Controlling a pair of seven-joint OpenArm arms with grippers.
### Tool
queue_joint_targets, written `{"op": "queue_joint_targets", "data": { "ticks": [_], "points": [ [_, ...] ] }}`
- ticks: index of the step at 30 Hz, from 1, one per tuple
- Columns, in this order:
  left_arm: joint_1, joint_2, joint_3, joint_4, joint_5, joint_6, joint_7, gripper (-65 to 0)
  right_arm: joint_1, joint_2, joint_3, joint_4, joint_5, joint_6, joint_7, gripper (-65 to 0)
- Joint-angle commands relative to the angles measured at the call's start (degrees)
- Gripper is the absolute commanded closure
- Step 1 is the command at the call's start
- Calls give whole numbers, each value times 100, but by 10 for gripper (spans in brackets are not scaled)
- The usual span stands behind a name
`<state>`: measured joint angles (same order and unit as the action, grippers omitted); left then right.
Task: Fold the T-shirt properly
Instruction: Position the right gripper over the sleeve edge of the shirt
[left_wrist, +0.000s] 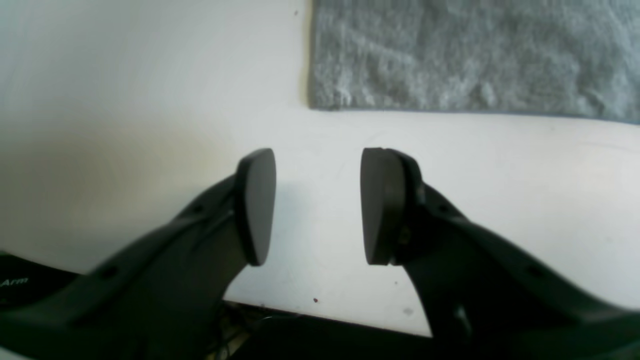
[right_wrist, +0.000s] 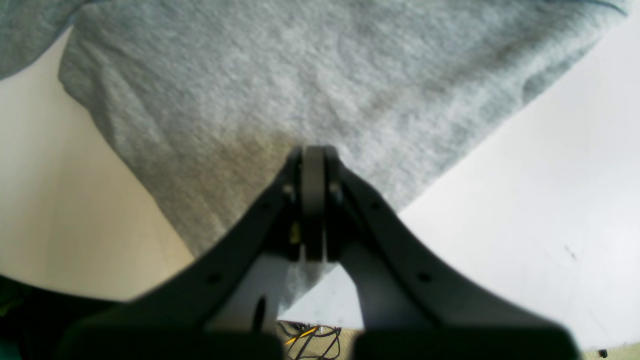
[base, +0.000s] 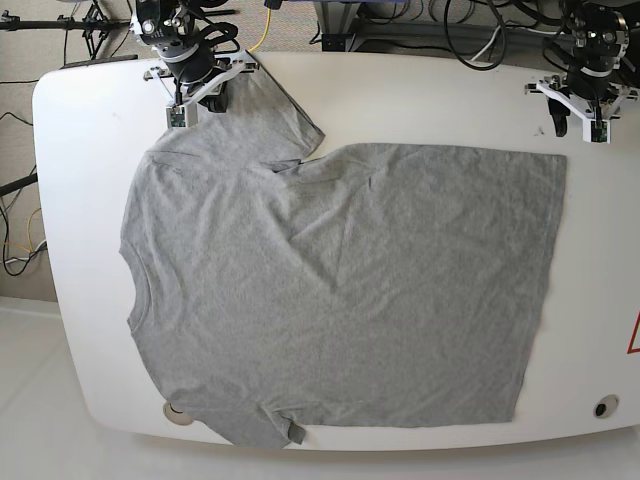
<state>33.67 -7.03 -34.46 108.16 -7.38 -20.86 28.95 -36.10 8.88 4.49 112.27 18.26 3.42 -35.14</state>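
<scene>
- T-shirt (base: 340, 290): heather-grey, spread flat and plain side up on the white table (base: 420, 95). Neck lies at the left of the base view, hem at the right. No body fold is visible; judged barely begun.
- Far sleeve (base: 265, 115): lies at the far left edge of the table, under the right arm. Judged the first part to be taken up.
- Near sleeve (base: 255, 430): hangs at the near table edge, its tip turned over. Untouched.
- Right gripper (right_wrist: 313, 150): jaws pressed together, holding nothing, in the air above the grey sleeve cloth (right_wrist: 310, 90).
- Left gripper (left_wrist: 317, 205): jaws standing roughly half apart, holding nothing, poised over bare table just short of the shirt's far right hem corner (left_wrist: 320, 102).
- Remaining, by judgement: both sleeves folded in, then the body folded and squared.
- Base view only: the whole garment layout, both arms at the far edge, the near sleeve.
- Right wrist view only: confirms the jaws are empty above the fabric, which the base view cannot resolve.
- Left wrist view only: the clear gap between the pads, and the hem corner ahead of them.
</scene>
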Motion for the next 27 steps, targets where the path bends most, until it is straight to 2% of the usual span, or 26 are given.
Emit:
{"op": "queue_joint_targets", "data": {
  "ticks": [1, 5, 12, 18, 22, 27],
  "points": [
    [29, -61, -32, 111, -4, 36, -112, -262, 12, 21, 16, 73, 32, 21, 123, -26],
    [3, -116, -25, 39, -31, 22, -81, -265, 48, 31, 11, 61, 26, 66, 124, 0],
    [-42, -174, 0, 18, -32, 18, -73, -266, 70, 32, 15, 80, 19, 60, 130, 0],
    [-98, -89, -4, 10, -33, -15, -67, -266, 95, 44, -4, 72, 6, 59, 104, 0],
    [-96, -88, -7, -14, -54, -22, -65, -270, 93, 41, -11, 73, -3, 73, 109, -34],
    [-96, -95, 27, -37, -48, -43, -50, -272, 102, 52, -33, 55, -18, 79, 103, -44]
  ]
}}
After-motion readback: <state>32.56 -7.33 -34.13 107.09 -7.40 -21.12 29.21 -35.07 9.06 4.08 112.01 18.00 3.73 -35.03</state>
